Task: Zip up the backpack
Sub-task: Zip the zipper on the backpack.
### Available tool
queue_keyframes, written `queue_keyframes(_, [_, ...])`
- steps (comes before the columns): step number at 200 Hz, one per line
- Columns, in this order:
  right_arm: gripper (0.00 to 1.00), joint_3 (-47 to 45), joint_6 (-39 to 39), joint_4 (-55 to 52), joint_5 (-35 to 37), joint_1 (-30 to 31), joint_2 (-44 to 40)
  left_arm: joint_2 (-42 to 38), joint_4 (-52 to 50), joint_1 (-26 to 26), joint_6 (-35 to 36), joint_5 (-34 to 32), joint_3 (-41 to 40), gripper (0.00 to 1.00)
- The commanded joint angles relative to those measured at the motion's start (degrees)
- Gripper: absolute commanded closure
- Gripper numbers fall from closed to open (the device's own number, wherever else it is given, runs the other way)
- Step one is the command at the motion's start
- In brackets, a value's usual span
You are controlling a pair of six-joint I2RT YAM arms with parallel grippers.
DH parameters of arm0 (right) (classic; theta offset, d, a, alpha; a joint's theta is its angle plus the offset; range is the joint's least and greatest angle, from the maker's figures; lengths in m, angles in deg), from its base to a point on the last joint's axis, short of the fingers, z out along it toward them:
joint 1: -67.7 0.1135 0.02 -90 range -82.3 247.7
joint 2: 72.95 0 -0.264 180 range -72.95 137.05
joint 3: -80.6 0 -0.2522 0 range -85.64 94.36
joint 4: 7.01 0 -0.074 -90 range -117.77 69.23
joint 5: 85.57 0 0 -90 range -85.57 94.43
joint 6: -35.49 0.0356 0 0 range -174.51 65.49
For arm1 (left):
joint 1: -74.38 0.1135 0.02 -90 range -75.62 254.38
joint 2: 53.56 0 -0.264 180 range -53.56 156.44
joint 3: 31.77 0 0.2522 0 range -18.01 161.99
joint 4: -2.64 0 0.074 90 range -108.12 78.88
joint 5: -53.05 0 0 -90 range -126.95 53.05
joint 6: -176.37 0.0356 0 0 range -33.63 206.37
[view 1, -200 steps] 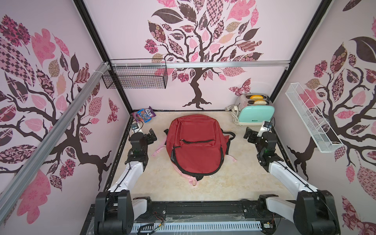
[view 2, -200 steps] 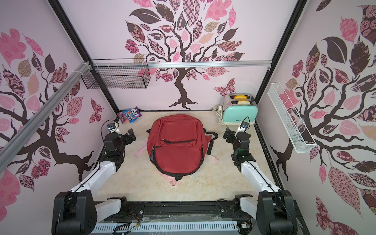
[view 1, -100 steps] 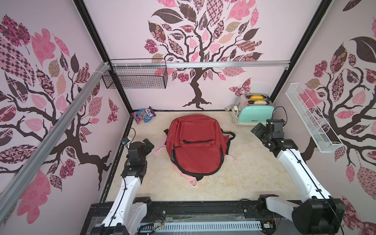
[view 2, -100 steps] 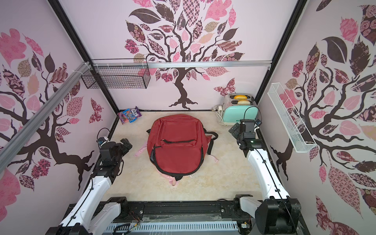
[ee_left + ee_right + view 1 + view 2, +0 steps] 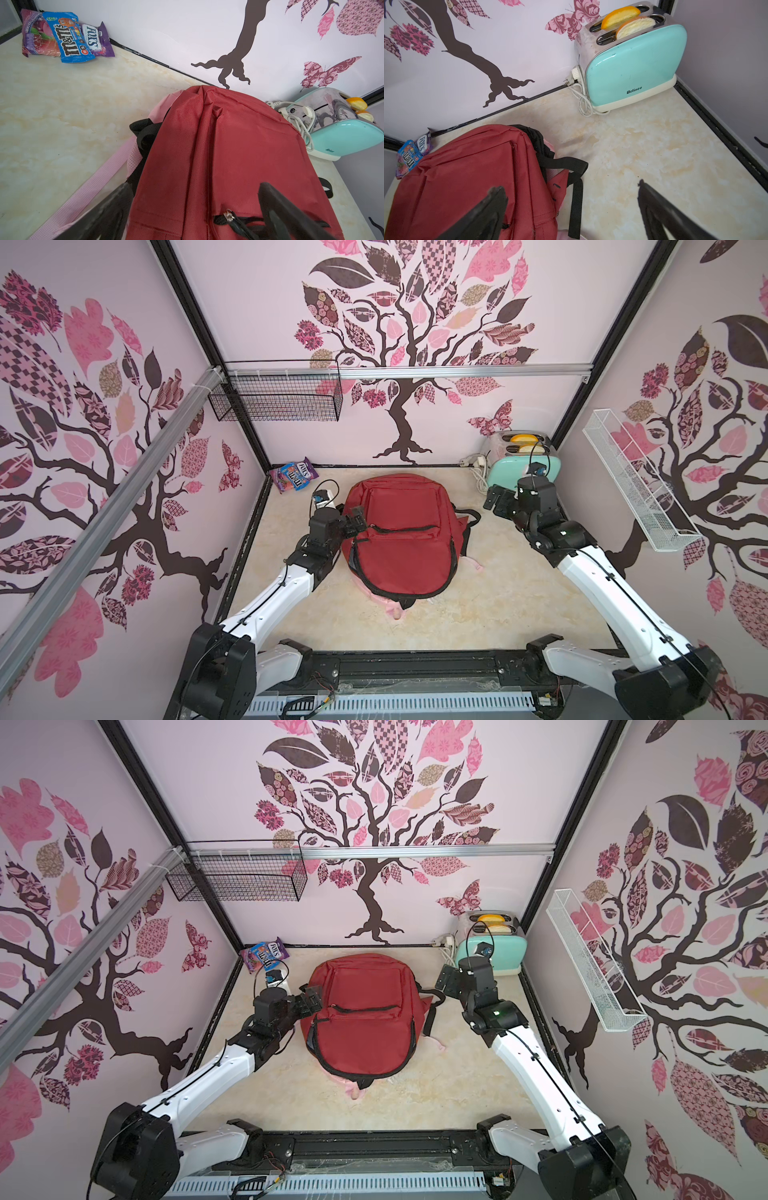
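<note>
The red backpack lies flat on the bench. The left claw and right claw are open and empty. The left claw is by the zipper pull. Next it should pinch and slide it.

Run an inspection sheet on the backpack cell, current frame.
Surface: marbled tabletop, no spills seen.
Job's things: red backpack lying flat mid-table; the zip looks open by the zipper pull.
Clutter: snack packets in the far left corner; teal toaster in the far right corner, slices in its slots.
Grippers: left gripper, jaws apart, at the backpack's left edge near the pull, holding nothing; right gripper, jaws apart, off the backpack's right side, empty.
Cables: toaster cord lying loose beside the toaster.
Surroundings: black wire basket on the back wall; white wire shelf on the right wall.
</note>
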Motion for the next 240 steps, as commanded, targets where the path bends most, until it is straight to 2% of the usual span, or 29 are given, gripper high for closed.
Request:
queue_keyframes(1, [0.01,-2.60,-2.08,5.44,0.66,0.27,-0.59,-5.17,-1.59,0.22,-2.03,2.60,-1.23,0.02])
queue_keyframes(25, [0.01,-1.96,1.52,4.49,-0.51,0.24,2.93,-7.14,-5.58,0.22,-3.99,7.52,1.46,0.02])
queue_keyframes(40, [0.01,-1.26,-0.21,4.60,-3.53,0.24,5.29,-6.04,-13.52,0.22,-2.60,6.88,6.88,0.02])
queue_keyframes(53, [0.01,-0.97,0.73,4.95,-3.08,0.21,6.62,-5.42,-17.95,0.44,-0.52,6.11,9.92,0.02])
queue_keyframes(75, [0.02,0.19,1.64,6.21,-6.09,0.22,9.95,-6.42,-16.92,2.45,-1.23,6.98,8.98,0.02])
queue_keyframes(92, [0.03,2.77,2.63,5.04,-7.75,0.24,14.13,-5.84,-11.48,6.64,-4.90,12.58,5.51,0.02])
queue_keyframes(104, [0.03,4.15,3.14,4.22,-9.19,0.18,16.58,-2.86,-8.12,10.03,-7.90,21.04,4.56,0.02])
queue_keyframes(125, [0.03,4.55,3.94,5.69,-13.25,0.15,18.71,3.19,-11.75,11.87,-8.37,28.43,7.49,0.02])
queue_keyframes(150, [0.02,5.20,5.01,7.45,-16.87,0.11,20.89,4.96,-12.11,11.93,-8.79,27.02,7.22,0.02])
queue_keyframes(185, [0.02,5.99,5.19,7.14,-18.61,-0.09,23.95,10.05,-14.01,11.95,-8.52,29.23,8.00,0.02])
queue_keyframes(240, [0.04,3.70,6.28,10.71,-22.34,-0.47,27.62,12.04,-14.58,11.63,-8.35,27.86,6.53,0.02])
